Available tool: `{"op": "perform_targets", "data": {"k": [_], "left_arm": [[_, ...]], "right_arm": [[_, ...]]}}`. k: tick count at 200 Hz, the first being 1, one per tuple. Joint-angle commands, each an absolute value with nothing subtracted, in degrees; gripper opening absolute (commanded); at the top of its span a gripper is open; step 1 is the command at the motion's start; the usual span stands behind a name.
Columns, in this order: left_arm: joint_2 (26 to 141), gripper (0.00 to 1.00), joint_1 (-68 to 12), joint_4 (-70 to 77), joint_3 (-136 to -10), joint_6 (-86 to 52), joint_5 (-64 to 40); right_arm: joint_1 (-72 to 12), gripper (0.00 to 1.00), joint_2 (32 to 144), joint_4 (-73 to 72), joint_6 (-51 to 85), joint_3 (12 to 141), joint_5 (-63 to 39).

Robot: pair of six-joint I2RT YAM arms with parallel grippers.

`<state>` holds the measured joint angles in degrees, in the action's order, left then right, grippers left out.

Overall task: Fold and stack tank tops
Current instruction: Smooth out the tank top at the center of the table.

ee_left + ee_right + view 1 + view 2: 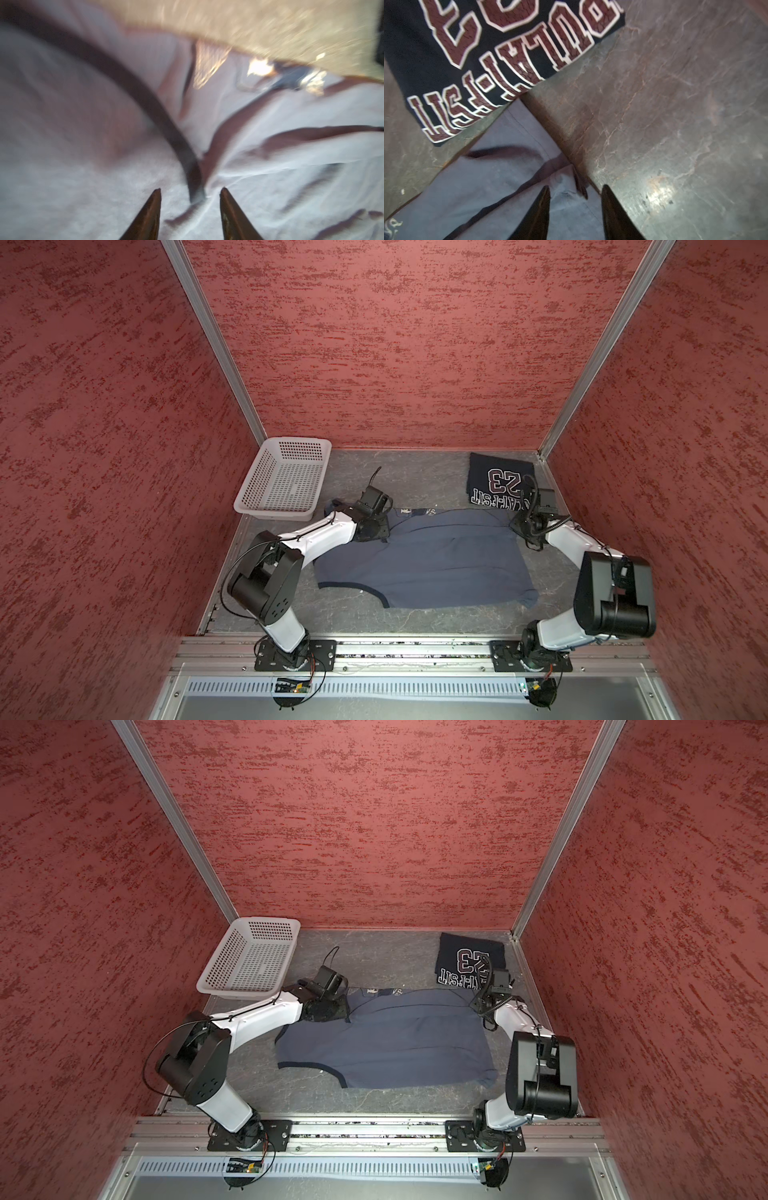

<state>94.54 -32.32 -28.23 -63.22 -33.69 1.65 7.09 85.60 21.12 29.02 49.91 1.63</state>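
In the middle of the grey table (pixel 415 472), the blue-grey tank top (pixel 424 560) lies spread out mostly flat. Its far right corner comes right up to the navy tank top (pixel 498 483), which sits folded in the far right corner; can't tell if they actually touch. The white basket (pixel 272 512) is off at the far left.

The left gripper (pixel 190 190) is down at the far left end of the blue-grey one, jaws partway apart, with the navy trim (pixel 128 83) running up between them but nothing pinched. Same deal with the right gripper (pixel 576 188) at the far right corner: jaws parted, straddling the hem, gripping nothing.

My take on handling: it's thin, light, floppy cloth, so it'll sag and wrinkle the second it's lifted, and it probably slides easily on that smooth top. Best bet is grabbing the stitched trim or hem at two corners at once, since the doubled edge gives more to bite on.
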Motion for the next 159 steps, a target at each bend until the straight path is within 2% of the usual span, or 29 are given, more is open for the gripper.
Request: {"op": "perform_targets", "data": {"k": [1,58,114,159], "left_arm": [[95.25,0.50,-32.82,-27.89,-67.74,-31.91,0.82],[107.42,0.52,-35.09,-27.65,-74.50,-33.53,-5.91],[104.17,0.54,-34.15,-28.48,-66.77,-35.48,-5.09],[100.72,0.56,-27.75,-29.19,-67.88,-35.41,-5.58]], "right_arm": [[4.20,0.49,85.22,21.58,28.22,53.94,-0.20],[0.85,0.51,93.68,21.83,29.44,55.85,-4.23],[1.49,0.50,93.94,24.01,30.91,49.97,0.72],[2.19,0.49,94.45,24.30,31.09,50.40,5.20]]}}
